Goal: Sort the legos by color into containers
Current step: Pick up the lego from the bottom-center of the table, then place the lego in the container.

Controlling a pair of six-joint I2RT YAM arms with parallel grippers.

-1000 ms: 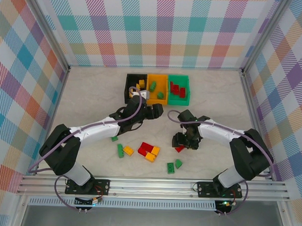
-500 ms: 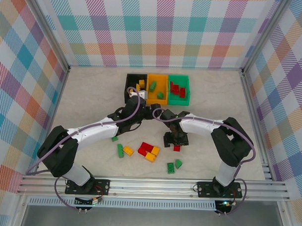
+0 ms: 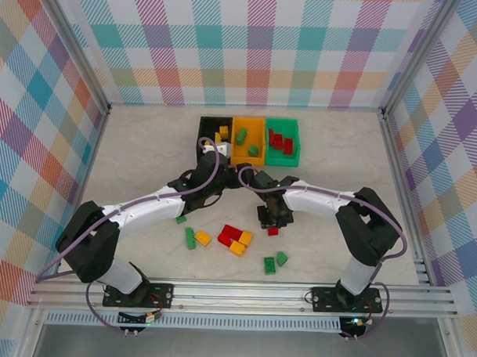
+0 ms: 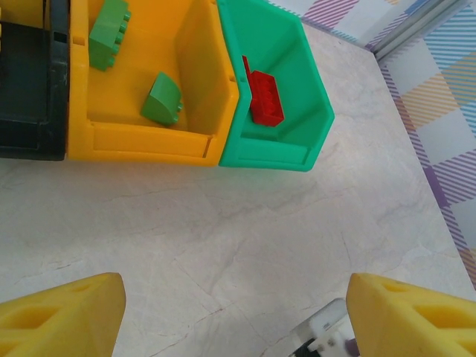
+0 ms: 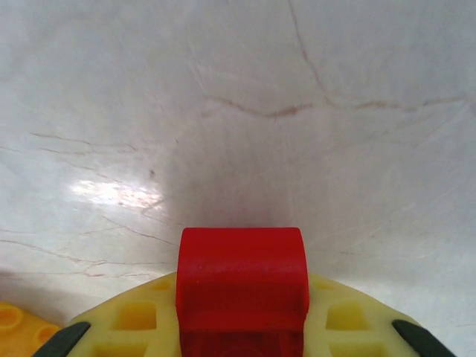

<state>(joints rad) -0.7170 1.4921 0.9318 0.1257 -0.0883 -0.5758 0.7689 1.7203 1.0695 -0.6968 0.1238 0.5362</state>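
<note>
Where the right gripper (image 3: 273, 219) reaches down just right of centre in the overhead view, its fingers are clamped tight on a small red brick (image 3: 273, 231), a red spot right below the black gripper body. In the right wrist view that red brick (image 5: 242, 275) sits at bottom centre, pinched between the two yellow fingers (image 5: 141, 320). Pale marbled table (image 5: 297, 111) lies above it. I cannot tell whether the brick rests on the table or is off it. An orange brick (image 5: 11, 320) peeks in at the bottom left corner.

The left gripper (image 3: 232, 177) sits just above centre overhead, below the bins. In the left wrist view its yellow fingers (image 4: 59, 312) stand wide apart in the two bottom corners, with bare table and a bit of the other arm between them.

Three bins stand side by side at upper centre overhead. The black bin (image 3: 202, 150) on the left holds yellow bricks (image 3: 222, 132). The yellow bin (image 3: 248, 161) in the middle holds green bricks (image 3: 241, 135). The green bin (image 3: 282, 160) on the right holds red bricks (image 3: 277, 138).

Loose bricks lie across the lower centre. There is a red and orange cluster (image 3: 232, 236), and a green and yellow pair (image 3: 191, 238) to its left. A small green piece (image 3: 181, 219) sits above that pair, and two green ones (image 3: 269, 264) are at lower right.
</note>
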